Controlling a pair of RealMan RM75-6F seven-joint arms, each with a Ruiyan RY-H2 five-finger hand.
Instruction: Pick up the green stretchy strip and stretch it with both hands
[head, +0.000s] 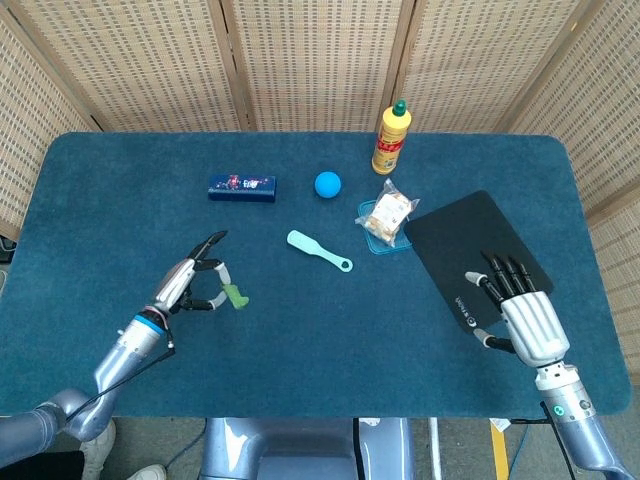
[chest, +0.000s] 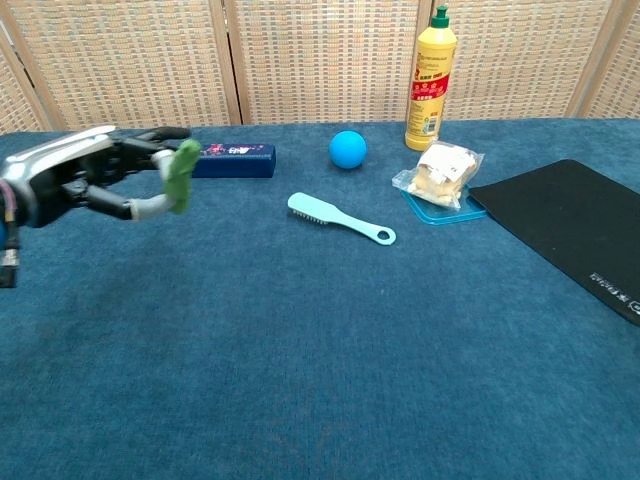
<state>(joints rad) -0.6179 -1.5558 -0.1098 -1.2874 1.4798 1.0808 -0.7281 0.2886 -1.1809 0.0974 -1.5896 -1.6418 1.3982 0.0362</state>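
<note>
My left hand (head: 190, 285) (chest: 95, 180) pinches the green stretchy strip (head: 234, 296) (chest: 180, 174) between thumb and a finger and holds it up off the blue table. The strip sticks up short and bunched from the fingertips. My right hand (head: 522, 315) hovers with its fingers spread over the near edge of the black mat (head: 470, 255), holding nothing, and only the head view shows it. The two hands are far apart, with the strip at the left one.
On the table lie a dark blue box (head: 242, 187) (chest: 232, 159), a blue ball (head: 327, 183) (chest: 347, 148), a light blue brush (head: 318, 250) (chest: 340, 219), a snack bag on a blue lid (head: 386, 215) (chest: 438, 174) and a yellow bottle (head: 391, 138) (chest: 430, 75). A wicker screen (head: 320, 60) stands behind.
</note>
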